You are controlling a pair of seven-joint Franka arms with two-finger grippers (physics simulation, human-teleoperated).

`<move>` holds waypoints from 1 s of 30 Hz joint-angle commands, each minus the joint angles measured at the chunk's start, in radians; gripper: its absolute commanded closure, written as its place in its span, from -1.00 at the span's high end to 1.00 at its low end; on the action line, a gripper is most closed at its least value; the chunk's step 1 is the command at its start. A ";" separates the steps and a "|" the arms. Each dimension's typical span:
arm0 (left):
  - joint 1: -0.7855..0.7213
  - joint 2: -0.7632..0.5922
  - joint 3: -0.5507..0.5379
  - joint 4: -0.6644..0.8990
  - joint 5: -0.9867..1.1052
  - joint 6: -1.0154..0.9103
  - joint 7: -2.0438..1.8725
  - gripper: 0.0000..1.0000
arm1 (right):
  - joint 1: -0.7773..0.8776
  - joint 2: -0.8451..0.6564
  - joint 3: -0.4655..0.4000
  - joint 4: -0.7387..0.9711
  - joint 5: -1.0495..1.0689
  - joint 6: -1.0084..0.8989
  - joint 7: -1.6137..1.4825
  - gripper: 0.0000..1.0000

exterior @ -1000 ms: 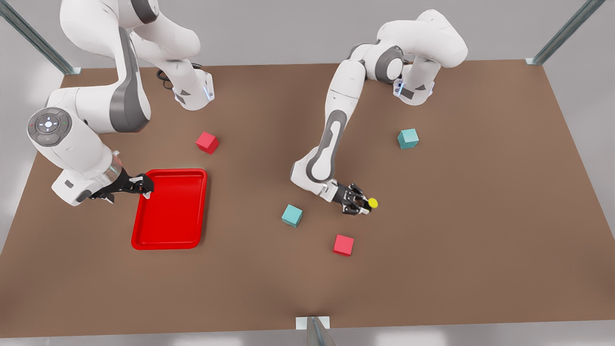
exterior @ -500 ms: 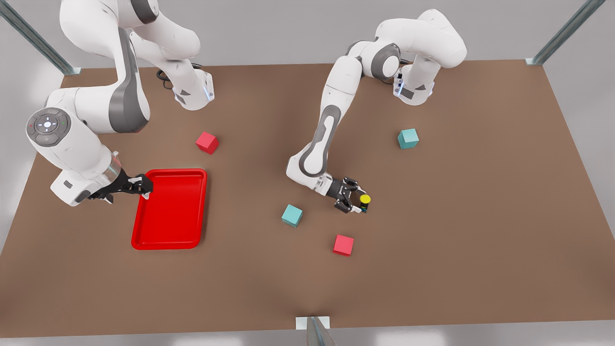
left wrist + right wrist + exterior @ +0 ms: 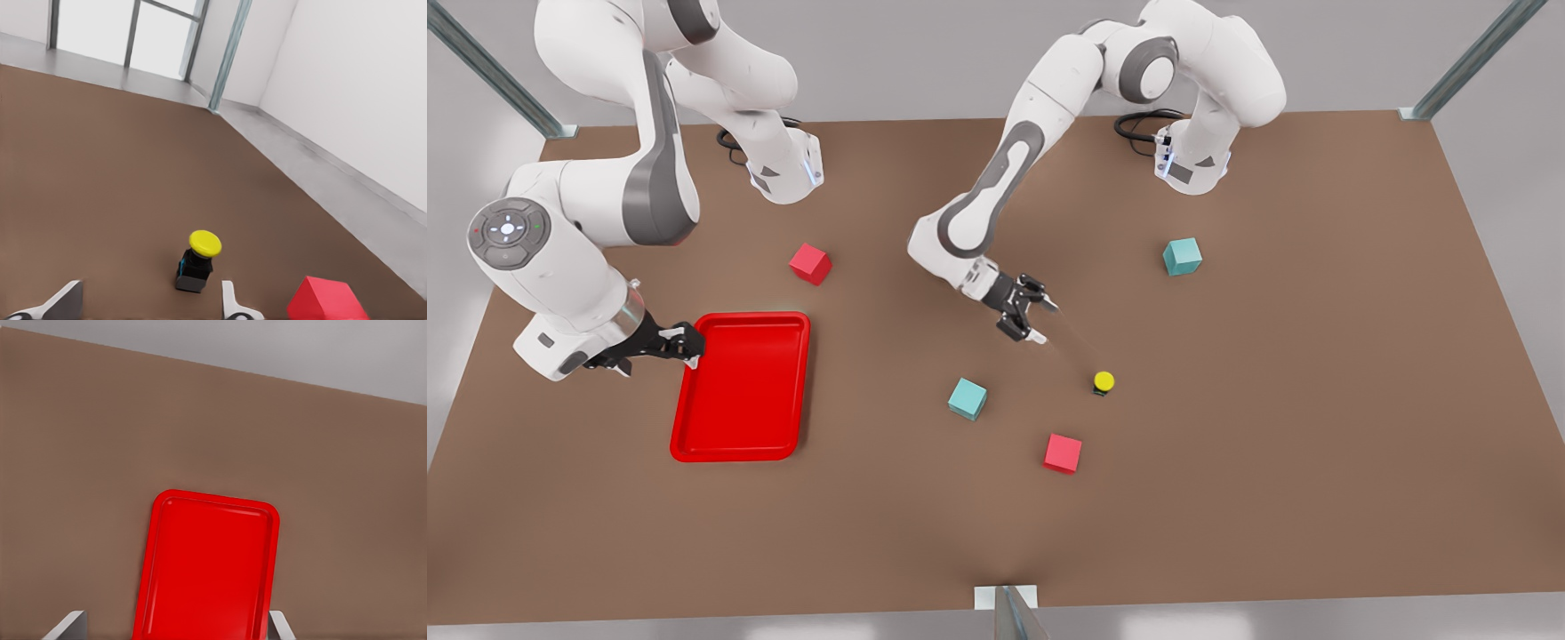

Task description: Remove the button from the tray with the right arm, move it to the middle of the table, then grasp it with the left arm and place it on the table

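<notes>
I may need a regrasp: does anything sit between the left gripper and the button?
Nothing visible does. The button stands upright on bare table, apart from the open left gripper. The teal cube and red cube sit off to the side.

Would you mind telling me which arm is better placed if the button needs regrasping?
Left. Its open end effector hangs near the button on the table; the right end effector, also open, waits over the tray.

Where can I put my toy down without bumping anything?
The table is bare on the front view's right, past the button, and along its near edge. It is crowded between the tray, the red and teal blocks and the button.
</notes>
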 commanded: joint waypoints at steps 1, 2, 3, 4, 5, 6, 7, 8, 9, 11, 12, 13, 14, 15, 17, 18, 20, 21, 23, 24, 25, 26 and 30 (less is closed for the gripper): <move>0.022 -0.119 -0.018 -0.002 -0.005 -0.112 0.329 1.00 | 0.006 -0.002 0.002 0.001 0.000 0.000 -0.002 1.00; 0.113 -0.237 -0.085 -0.002 -0.007 -0.093 0.447 1.00 | 0.008 -0.002 0.002 0.001 0.000 0.000 0.001 1.00; 0.220 -0.331 -0.176 -0.002 -0.007 -0.084 0.539 1.00 | 0.006 -0.002 0.002 0.001 0.000 0.000 0.001 1.00; 0.347 -0.418 -0.265 0.001 -0.016 -0.070 0.714 1.00 | 0.002 -0.002 0.002 0.001 0.000 0.000 0.001 1.00; 0.458 -0.481 -0.325 0.009 -0.059 -0.059 0.882 1.00 | 0.000 0.000 0.002 0.001 0.000 0.000 -0.001 1.00; 0.519 -0.527 -0.331 0.012 -0.123 -0.046 1.057 1.00 | -0.001 0.000 0.003 0.001 0.002 0.000 -0.001 1.00; 0.593 -0.587 -0.329 0.012 -0.235 -0.047 1.304 1.00 | 0.002 0.000 0.002 0.001 0.000 0.000 -0.002 1.00; 0.664 -0.624 -0.331 0.012 -0.317 -0.052 1.520 1.00 | 0.005 0.000 0.002 0.001 0.000 0.000 -0.001 1.00; 0.740 -0.656 -0.331 0.010 -0.386 -0.061 1.743 1.00 | 0.002 0.000 0.002 0.001 0.000 0.000 -0.001 1.00; 0.886 -0.667 -0.331 0.013 -0.464 -0.084 2.186 1.00 | 0.003 0.006 0.002 0.001 0.000 0.033 0.001 1.00; 0.978 -0.682 -0.328 0.013 -0.507 -0.092 2.425 1.00 | 0.006 0.018 0.002 0.001 -0.003 0.055 0.002 1.00; 1.065 -0.683 -0.328 0.013 -0.576 -0.092 2.553 1.00 | -0.001 0.026 0.002 0.001 0.003 0.056 0.004 1.00; 1.075 -0.682 -0.328 0.013 -0.594 -0.108 2.519 1.00 | -0.004 0.037 0.002 -0.001 0.008 0.053 0.004 1.00; 1.115 -0.682 -0.326 0.012 -0.726 -0.107 2.469 1.00 | -0.007 0.054 0.002 0.001 0.006 0.058 0.005 1.00; 1.142 -0.693 -0.326 0.001 -0.754 -0.108 2.594 1.00 | -0.006 0.052 0.002 -0.001 0.008 0.039 0.004 1.00; 1.142 -0.740 -0.329 -0.060 -0.723 -0.064 2.625 1.00 | -0.006 0.038 0.002 -0.003 0.009 -0.016 0.002 1.00; 1.136 -0.823 -0.356 -0.207 -0.607 0.056 2.645 1.00 | 0.011 0.024 0.012 -0.001 0.009 -0.119 0.007 1.00; 1.136 -0.822 -0.357 -0.206 -0.588 0.033 2.637 1.00 | -0.001 0.030 0.012 -0.001 0.013 -0.119 0.004 1.00; 1.147 -0.815 -0.357 -0.207 -0.588 0.034 2.624 1.00 | -0.004 0.047 0.012 -0.004 0.013 -0.102 0.007 1.00; 1.147 -0.808 -0.357 -0.206 -0.588 0.034 2.622 1.00 | -0.004 0.055 0.011 -0.003 0.010 -0.099 0.005 1.00; 1.135 -0.803 -0.359 -0.206 -0.588 0.042 2.598 1.00 | -0.016 0.064 0.002 -0.001 0.005 -0.091 0.004 1.00; 1.128 -0.800 -0.360 -0.203 -0.588 0.047 2.593 1.00 | -0.029 0.066 0.003 -0.001 0.008 -0.068 -0.004 1.00; 1.127 -0.792 -0.360 -0.198 -0.587 0.050 2.587 1.00 | -0.024 0.050 0.011 0.001 0.011 -0.051 -0.007 1.00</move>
